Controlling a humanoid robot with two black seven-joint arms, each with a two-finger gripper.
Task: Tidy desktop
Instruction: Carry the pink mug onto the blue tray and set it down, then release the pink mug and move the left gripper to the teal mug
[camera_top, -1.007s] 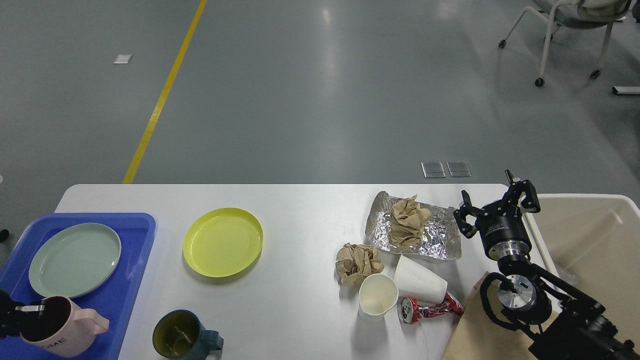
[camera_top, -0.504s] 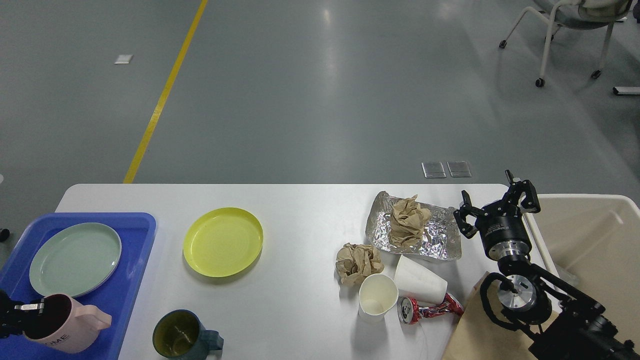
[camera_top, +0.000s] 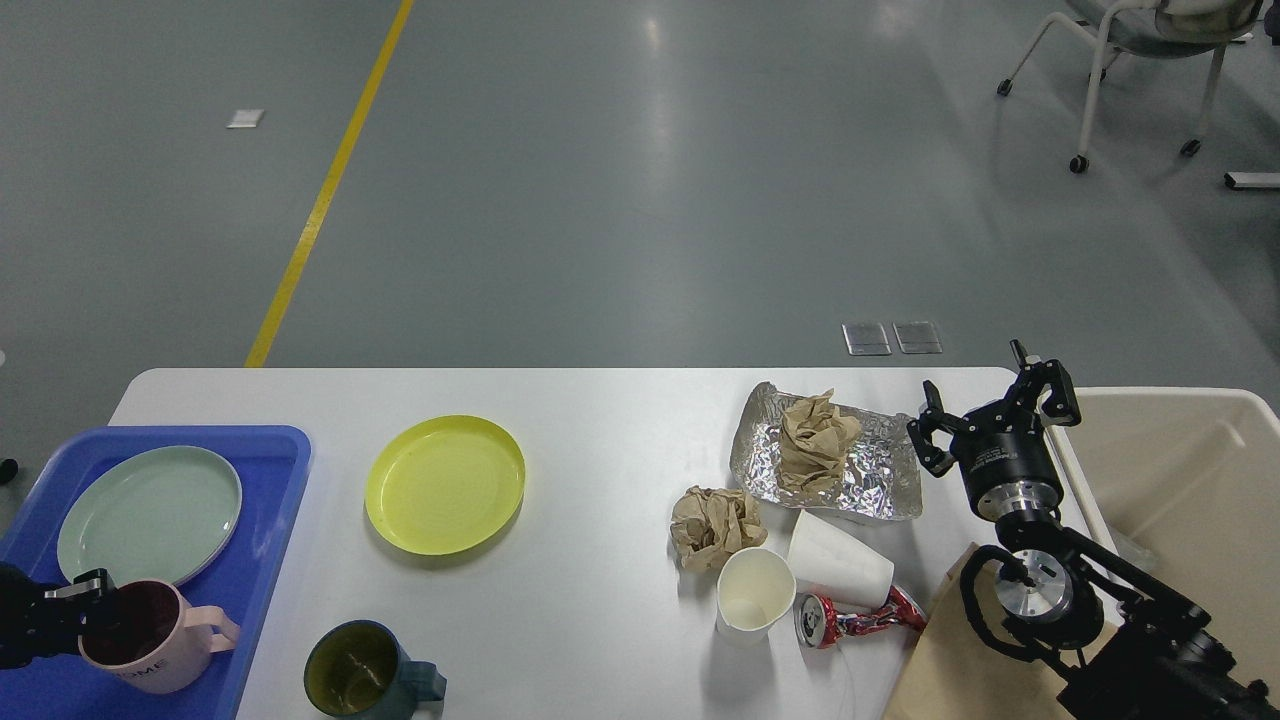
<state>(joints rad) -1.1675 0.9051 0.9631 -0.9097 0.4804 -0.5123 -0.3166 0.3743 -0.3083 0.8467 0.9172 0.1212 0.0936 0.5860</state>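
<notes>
In the head view, the left gripper (camera_top: 85, 590) sits at the lower left edge, its fingers open at the rim of the pink mug (camera_top: 150, 637), which stands upright on the blue tray (camera_top: 270, 460) just below the pale green plate (camera_top: 150, 513). The step in hand looks like setting crockery on the tray; the mug appears to be seated, so the next move likely calls for lifting clear without tipping it, then going for the dark green mug (camera_top: 370, 672) or the yellow plate (camera_top: 445, 484) (both off the tray). The right gripper (camera_top: 992, 420) hovers with its fingers spread, holding nothing, between the foil sheet (camera_top: 860, 480) and the cream bin (camera_top: 1180, 470).

The table (camera_top: 600, 420), white and matte, spans nearly the whole lower frame. Crumpled brown paper (camera_top: 715, 525), two paper cups (camera_top: 755, 592) and a crushed can (camera_top: 850, 618) lie clustered at its right. Beyond is a glossy grey floor with a yellow line (camera_top: 330, 185) and a wheeled chair (camera_top: 1130, 60).
</notes>
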